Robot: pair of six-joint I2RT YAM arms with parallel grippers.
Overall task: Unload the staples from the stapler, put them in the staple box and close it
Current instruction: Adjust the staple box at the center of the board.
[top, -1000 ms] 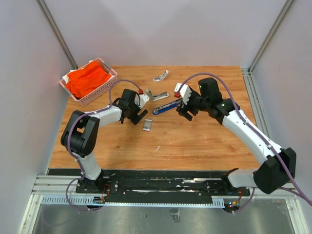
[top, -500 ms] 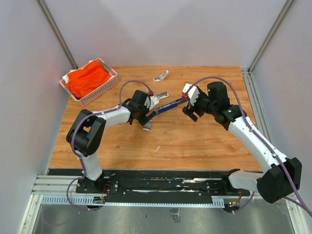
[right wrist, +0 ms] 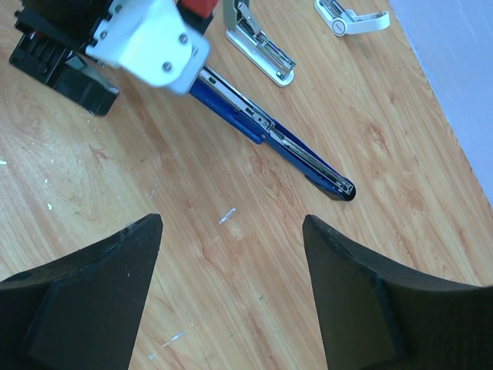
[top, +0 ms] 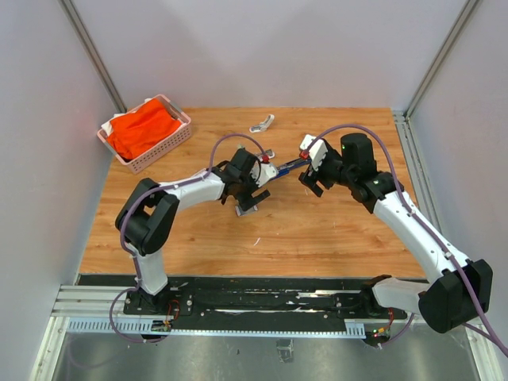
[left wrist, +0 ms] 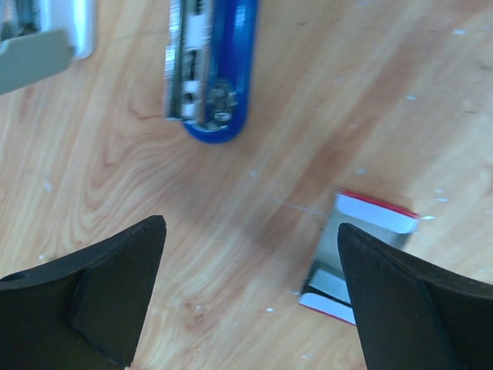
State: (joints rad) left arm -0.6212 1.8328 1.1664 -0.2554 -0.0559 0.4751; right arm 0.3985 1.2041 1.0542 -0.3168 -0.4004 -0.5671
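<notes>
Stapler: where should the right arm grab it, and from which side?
Take the stapler at mid-body, coming from straight above with the jaws across its narrow width. It lies flat, long and slim, so only the two long sides offer a grip. The left gripper hovers near the rounded blue end, so stay toward the black tip.

The slim blue stapler (right wrist: pixel 266 129) lies flat, its metal channel facing up.

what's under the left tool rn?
Below the open left tool: bare table wood, nothing held. The stapler end lies just ahead. A white-and-red box sits beside it, partly covered by one finger.
</notes>
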